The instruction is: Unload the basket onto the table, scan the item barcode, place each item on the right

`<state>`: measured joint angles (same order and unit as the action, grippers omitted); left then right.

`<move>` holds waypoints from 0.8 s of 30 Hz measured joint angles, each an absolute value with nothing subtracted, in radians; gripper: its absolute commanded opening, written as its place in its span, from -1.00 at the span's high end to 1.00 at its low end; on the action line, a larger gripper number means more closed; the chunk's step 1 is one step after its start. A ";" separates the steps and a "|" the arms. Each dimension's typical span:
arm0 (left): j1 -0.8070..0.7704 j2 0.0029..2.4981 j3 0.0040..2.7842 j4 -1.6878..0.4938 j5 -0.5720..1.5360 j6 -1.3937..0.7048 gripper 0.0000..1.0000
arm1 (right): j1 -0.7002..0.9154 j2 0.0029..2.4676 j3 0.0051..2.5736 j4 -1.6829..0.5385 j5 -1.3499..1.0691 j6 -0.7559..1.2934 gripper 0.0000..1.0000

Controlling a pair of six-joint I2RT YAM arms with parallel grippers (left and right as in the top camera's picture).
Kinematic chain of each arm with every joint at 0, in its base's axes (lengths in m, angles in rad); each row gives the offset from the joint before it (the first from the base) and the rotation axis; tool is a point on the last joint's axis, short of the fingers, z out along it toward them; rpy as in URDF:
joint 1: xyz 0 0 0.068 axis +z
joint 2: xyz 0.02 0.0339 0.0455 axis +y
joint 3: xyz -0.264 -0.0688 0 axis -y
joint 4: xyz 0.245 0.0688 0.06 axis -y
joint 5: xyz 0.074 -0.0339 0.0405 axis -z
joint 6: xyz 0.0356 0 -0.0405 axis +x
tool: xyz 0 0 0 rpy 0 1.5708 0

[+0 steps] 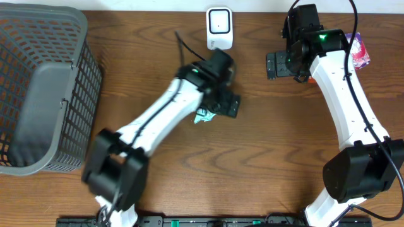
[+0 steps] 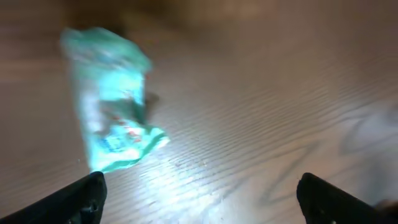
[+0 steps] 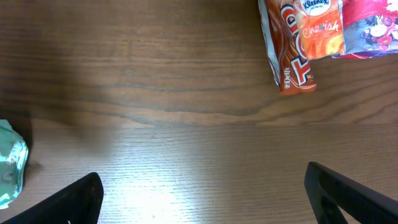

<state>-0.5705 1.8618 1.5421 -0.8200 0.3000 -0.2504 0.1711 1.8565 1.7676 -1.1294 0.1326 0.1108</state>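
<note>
Left hand hangs open beside the crinkly teal plastic packet on the bench; probably light, soft, slippery: pinch its middle.

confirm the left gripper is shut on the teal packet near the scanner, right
Not quite: the left gripper is open, and the teal packet lies free on the table near the scanner. The left wrist view shows it.

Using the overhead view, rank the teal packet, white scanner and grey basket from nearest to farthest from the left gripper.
1. Teal packet, right beside the left gripper.
2. White scanner, farther out, ahead of it.
3. Grey basket, far off to the left side.
</note>
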 measured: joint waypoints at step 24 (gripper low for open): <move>-0.147 1.683 1.546 -1.103 0.071 -0.289 -0.96 | 0.171 1.856 1.768 -1.102 -0.020 0.150 -0.99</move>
